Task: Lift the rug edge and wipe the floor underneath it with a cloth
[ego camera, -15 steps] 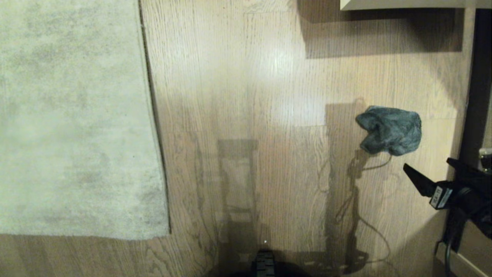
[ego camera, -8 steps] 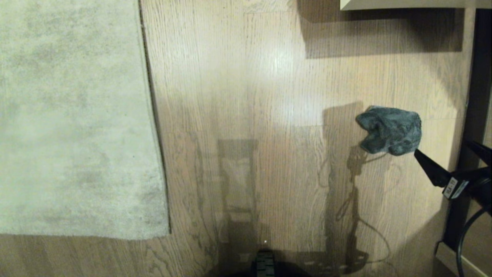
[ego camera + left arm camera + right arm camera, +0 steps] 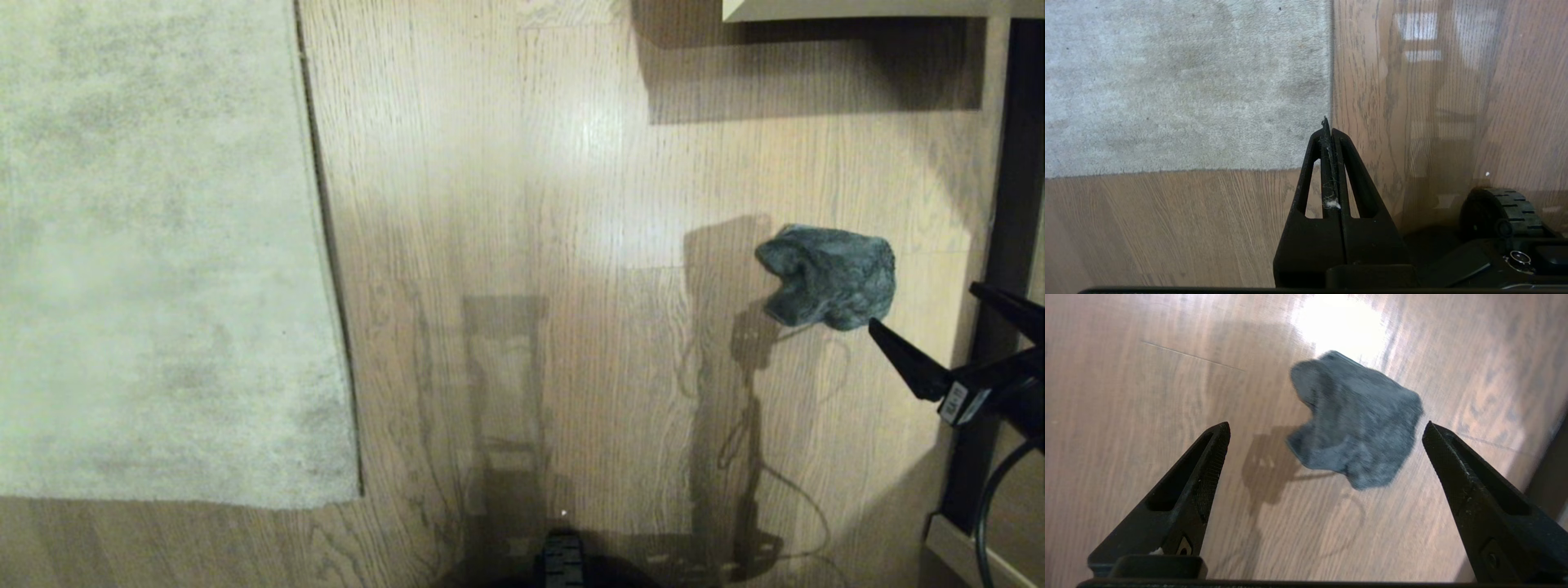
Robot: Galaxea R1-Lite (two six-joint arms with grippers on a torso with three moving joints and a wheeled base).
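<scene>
The rug (image 3: 155,261) lies flat on the left, its corner near me; the left wrist view shows that corner (image 3: 1180,85) too. The wood floor (image 3: 522,204) fills the middle. The crumpled dark grey-teal cloth (image 3: 829,276) lies on the floor at the right. My right gripper (image 3: 922,304) hangs open just to the near right of the cloth, one fingertip close to its near corner. In the right wrist view the cloth (image 3: 1355,416) sits just beyond the wide-open right gripper (image 3: 1326,425), untouched. My left gripper (image 3: 1327,122) is shut and empty, above the rug's corner and out of the head view.
A pale furniture edge (image 3: 857,8) casts a shadow at the far right. A dark upright post (image 3: 1008,163) runs down the right side, with a black cable (image 3: 992,506) below it. My base wheel (image 3: 1498,212) shows near the left arm.
My right gripper has moved away from me and a little toward the cloth, its fingertip now beside the cloth's near corner. Cloth, rug and left arm have not moved.
</scene>
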